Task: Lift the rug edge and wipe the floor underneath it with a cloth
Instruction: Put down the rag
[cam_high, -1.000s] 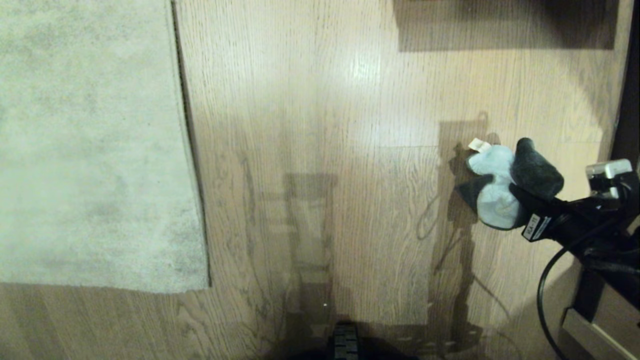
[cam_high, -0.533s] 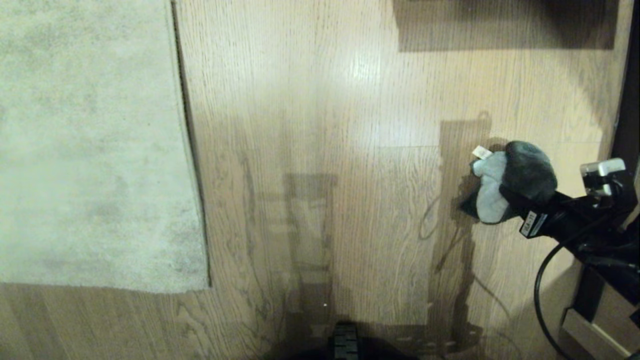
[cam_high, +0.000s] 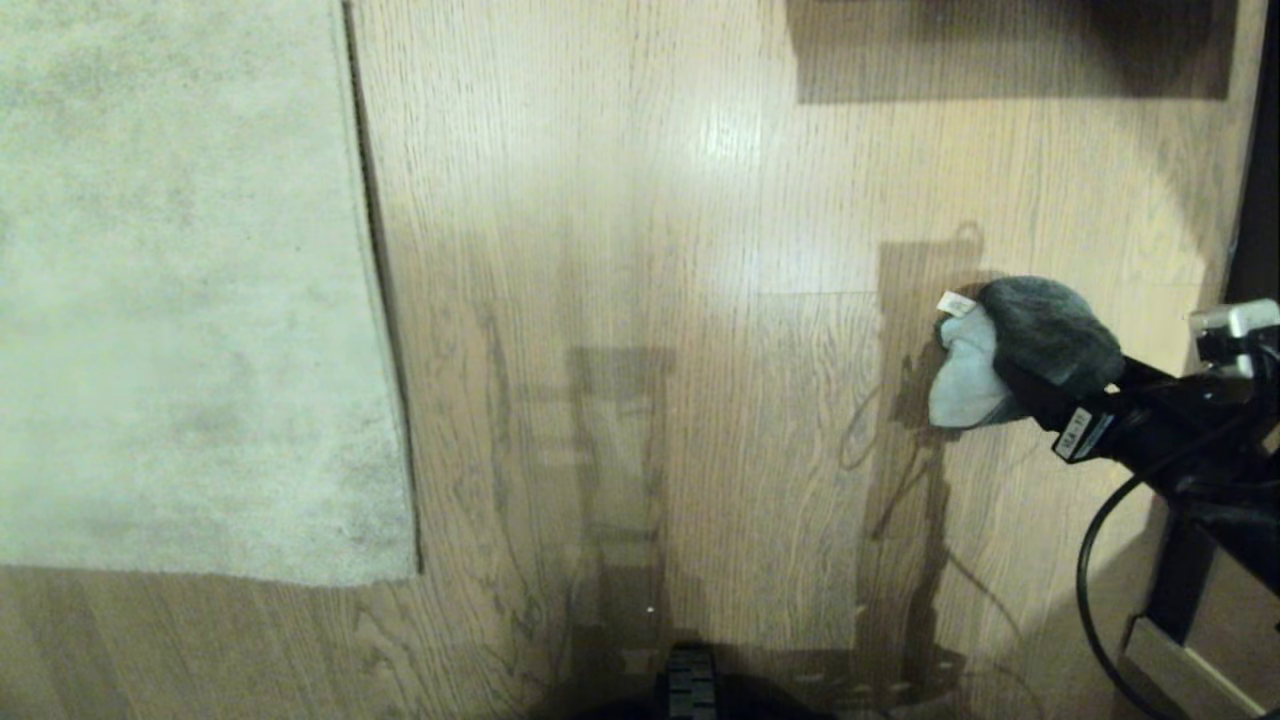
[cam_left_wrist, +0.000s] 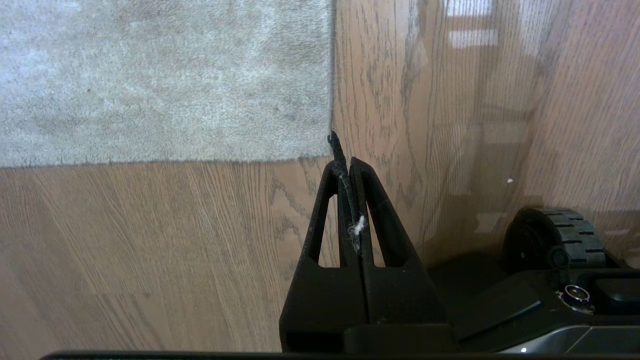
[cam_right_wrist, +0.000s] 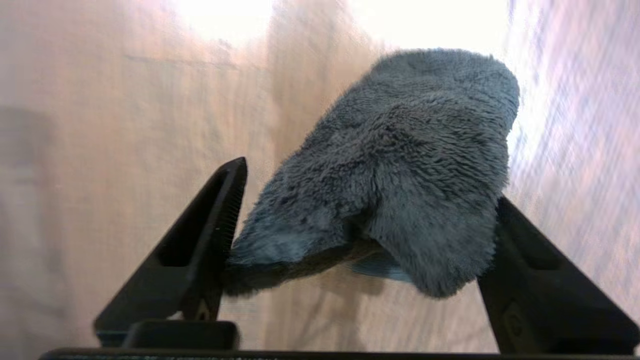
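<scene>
Much bare floor (cam_high: 640, 250) beside rug edge (cam_high: 375, 300)

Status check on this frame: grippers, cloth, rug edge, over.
Right gripper jaws spread, cloth draped between them, above the floor. Left gripper shut, empty, near the rug corner. Rug edge flat. No obstruction seen.
</scene>
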